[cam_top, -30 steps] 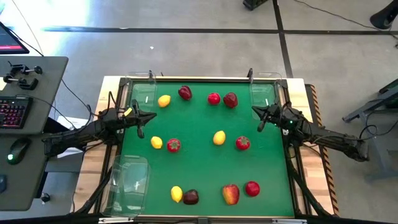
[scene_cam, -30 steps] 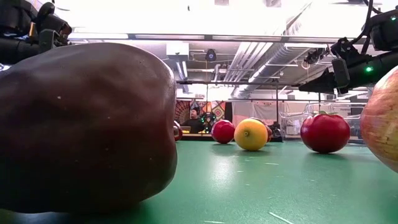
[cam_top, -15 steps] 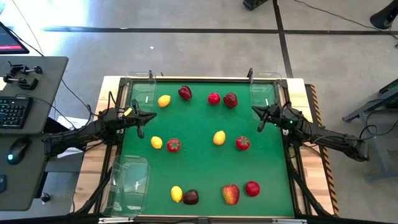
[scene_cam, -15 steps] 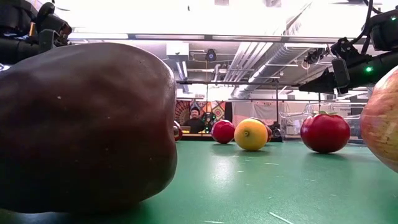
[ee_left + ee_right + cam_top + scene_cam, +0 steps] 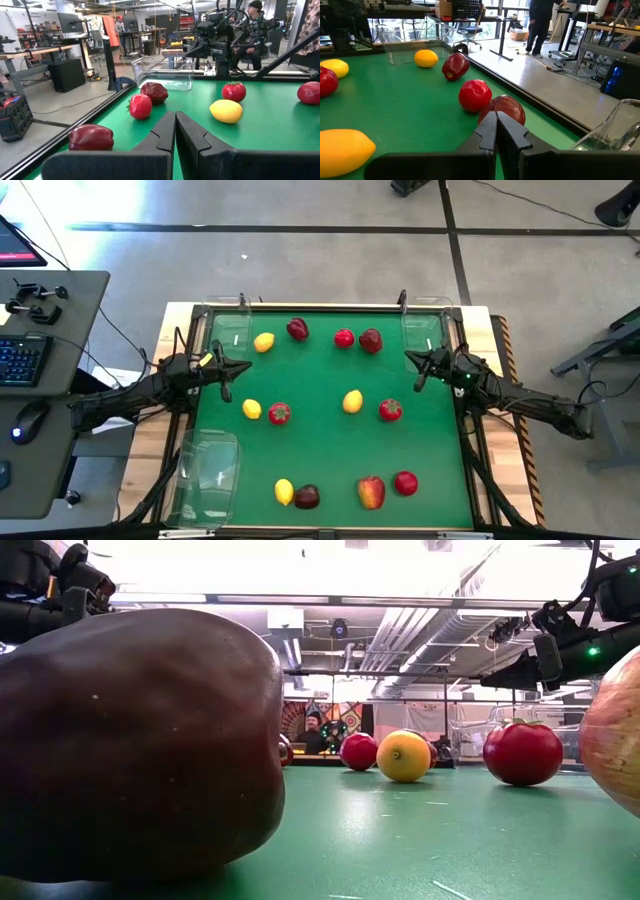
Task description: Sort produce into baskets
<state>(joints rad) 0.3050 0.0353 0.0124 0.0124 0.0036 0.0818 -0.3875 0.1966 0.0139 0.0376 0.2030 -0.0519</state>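
High view: a green worktop (image 5: 330, 440) carries about a dozen small toy fruits, all loose and none yet in a basket. Three clear baskets sit at its corners: far left (image 5: 229, 330), far right (image 5: 422, 331), and near left (image 5: 207, 475). Lemons (image 5: 264, 342) lie toward the far left, left of centre, at centre and along the near edge. Small red fruits (image 5: 344, 338) and dark red apples (image 5: 371, 340) line the far edge; more sit at mid worktop, and a red-yellow apple (image 5: 371, 492) rests by the near edge.

The left end effector (image 5: 222, 377) hovers over the left edge, fingers clenched together and holding nothing. The right end effector (image 5: 418, 370) hovers at the right edge, likewise clenched and empty.

The fruits look light, hard and glossy, so likely slippery and prone to roll. A lemon is probably best pinched across its narrow middle, an apple across its widest part, low enough that it cannot squirt out
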